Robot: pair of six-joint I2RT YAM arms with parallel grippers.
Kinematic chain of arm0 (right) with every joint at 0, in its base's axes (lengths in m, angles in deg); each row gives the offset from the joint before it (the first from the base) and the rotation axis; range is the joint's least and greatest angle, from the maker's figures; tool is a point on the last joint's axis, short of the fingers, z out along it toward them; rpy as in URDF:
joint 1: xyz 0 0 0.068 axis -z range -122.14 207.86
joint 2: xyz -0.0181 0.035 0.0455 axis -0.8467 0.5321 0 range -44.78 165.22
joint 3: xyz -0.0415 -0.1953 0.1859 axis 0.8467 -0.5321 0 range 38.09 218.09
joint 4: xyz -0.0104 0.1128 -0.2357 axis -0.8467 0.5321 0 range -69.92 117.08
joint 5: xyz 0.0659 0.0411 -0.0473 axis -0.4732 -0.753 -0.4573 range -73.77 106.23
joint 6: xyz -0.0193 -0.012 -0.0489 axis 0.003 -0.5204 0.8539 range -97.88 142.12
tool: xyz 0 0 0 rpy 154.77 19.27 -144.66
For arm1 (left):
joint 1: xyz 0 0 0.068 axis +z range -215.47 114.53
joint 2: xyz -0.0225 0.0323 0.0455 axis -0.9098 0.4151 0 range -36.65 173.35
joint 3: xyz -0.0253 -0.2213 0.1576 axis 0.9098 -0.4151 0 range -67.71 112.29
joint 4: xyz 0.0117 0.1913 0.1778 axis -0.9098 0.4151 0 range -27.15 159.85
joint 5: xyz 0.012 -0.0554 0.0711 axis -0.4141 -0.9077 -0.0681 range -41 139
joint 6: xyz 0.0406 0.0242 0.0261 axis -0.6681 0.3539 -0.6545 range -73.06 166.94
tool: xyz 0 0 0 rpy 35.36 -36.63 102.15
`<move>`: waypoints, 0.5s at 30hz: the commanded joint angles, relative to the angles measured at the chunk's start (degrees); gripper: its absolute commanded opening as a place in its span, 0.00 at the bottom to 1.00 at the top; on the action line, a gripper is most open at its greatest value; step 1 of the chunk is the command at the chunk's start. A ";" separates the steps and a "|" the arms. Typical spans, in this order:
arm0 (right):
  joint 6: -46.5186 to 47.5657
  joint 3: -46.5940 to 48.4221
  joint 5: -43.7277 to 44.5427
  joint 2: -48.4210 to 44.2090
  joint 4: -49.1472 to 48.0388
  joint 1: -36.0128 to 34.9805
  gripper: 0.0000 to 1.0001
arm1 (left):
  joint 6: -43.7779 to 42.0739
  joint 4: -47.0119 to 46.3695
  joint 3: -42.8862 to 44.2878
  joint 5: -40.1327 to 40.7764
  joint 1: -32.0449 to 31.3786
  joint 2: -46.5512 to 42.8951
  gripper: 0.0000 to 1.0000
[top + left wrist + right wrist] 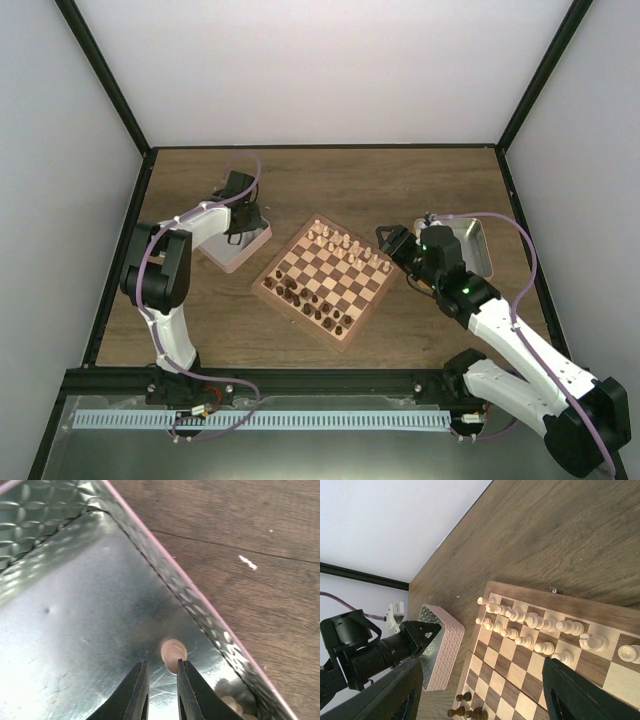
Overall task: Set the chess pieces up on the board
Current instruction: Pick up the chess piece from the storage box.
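Observation:
The board point(330, 276) lies turned like a diamond at mid-table. Light beige chess pieces point(345, 243) stand in two rows along its far right side, and they also show in the right wrist view point(535, 622). My left gripper point(240, 232) is down inside the left metal tray point(30, 510). Its jaws point(161, 662) are a little apart with nothing between them. One beige piece point(173, 652) lies on the tray floor just past the right fingertip. Another beige piece point(230, 702) lies in the tray corner. My right gripper point(392, 243) hovers wide open and empty point(482, 662) over the board's right edge point(530, 587).
Dark brown pieces point(305, 300) stand along the board's near left side point(465, 697). The pink-rimmed left tray point(235, 258) sits left of the board point(445, 640). A second silver tray point(470, 245) sits behind my right arm. Black frame posts border the table.

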 commanded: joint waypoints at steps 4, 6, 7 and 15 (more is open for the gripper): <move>-0.09 -0.37 -0.47 -0.25 -0.71 0.41 0.67 | 0.63 2.92 0.66 2.42 0.31 -1.50 0.21; -0.09 -0.35 -0.39 -0.36 -0.57 0.41 0.67 | 0.49 2.58 0.82 1.12 0.32 -2.05 0.23; -0.13 -0.31 -0.43 -0.49 -0.53 0.41 0.67 | 0.38 2.41 0.97 0.52 0.31 -2.32 0.25; -0.09 -0.59 -0.32 -0.48 -0.62 0.41 0.67 | -0.15 1.18 1.63 -1.96 0.31 -3.30 0.32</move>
